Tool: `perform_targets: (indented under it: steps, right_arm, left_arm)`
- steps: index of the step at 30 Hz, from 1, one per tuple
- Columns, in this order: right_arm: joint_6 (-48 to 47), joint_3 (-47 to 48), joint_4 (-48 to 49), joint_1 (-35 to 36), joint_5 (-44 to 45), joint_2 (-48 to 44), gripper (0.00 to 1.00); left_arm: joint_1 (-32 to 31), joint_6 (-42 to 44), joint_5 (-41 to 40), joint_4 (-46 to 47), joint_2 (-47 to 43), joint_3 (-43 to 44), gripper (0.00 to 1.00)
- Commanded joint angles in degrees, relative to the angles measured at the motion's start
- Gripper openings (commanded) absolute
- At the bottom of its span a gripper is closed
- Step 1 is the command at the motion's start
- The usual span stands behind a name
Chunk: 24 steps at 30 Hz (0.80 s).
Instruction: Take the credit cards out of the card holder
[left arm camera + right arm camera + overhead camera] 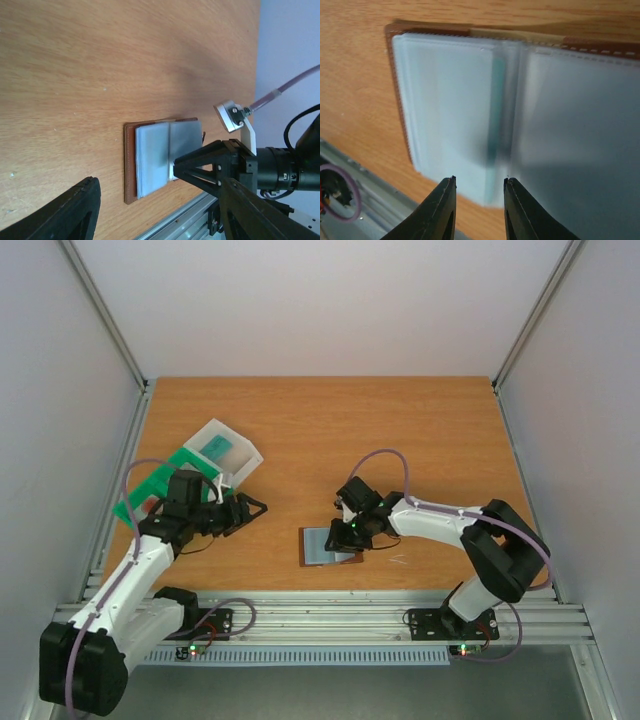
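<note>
**Overhead view.** The card holder (325,547) lies open and flat on the desk (400,430), near the front edge and between the two arms. I have the right end effector (351,531) down at the middle of the holder, touching it or just above it. The left end effector (252,508) hangs well to the left of the holder, beside the clear box (228,452) and the green tray (148,488). Its fingers stand wide apart with nothing between them.

**Right wrist view.** The fingers (445,210) are drawn in to a narrow gap, and the lower edge of a pale plastic sleeve (445,115) lies in that gap. A teal card (495,130) shows only as a thin strip along the sleeve's inner edge, beside the fold. I cannot tell whether the fingers pinch the sleeve or card, or merely straddle them.

**Hard to read.** The sleeves are cloudy and this close view is blurred, so I cannot make out what else they hold. In the left wrist view the right end effector covers one corner of the holder, and the left fingers are cut off by the bottom edge. The box holds something teal, too small to identify from overhead.
</note>
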Motion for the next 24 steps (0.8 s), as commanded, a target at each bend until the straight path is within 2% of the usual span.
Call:
perform_targets:
  steps: [1, 10, 17, 24]
  right_arm:
    - [1.0, 1.6, 2.8, 0.6, 3.4, 2.8, 0.29]
    - [0.0, 0.7, 4.6, 0.6, 6.1, 5.4, 0.26]
    - [0.5, -2.8, 8.5, 0.6, 5.3, 5.2, 0.11]
    - [2.2, -5.2, 12.3, 0.6, 3.3, 4.9, 0.05]
  left_arm:
    - [-2.5, -3.7, -0.6, 7.2, 0.2, -2.4, 0.66]
    - [-7.2, -9.4, -1.8, 15.6, 1.4, -7.0, 0.66]
    - [-11.4, -12.8, -3.1, 22.9, 5.7, -8.5, 0.66]
    - [-15.6, -15.1, -5.1, 31.2, 10.6, -9.2, 0.67]
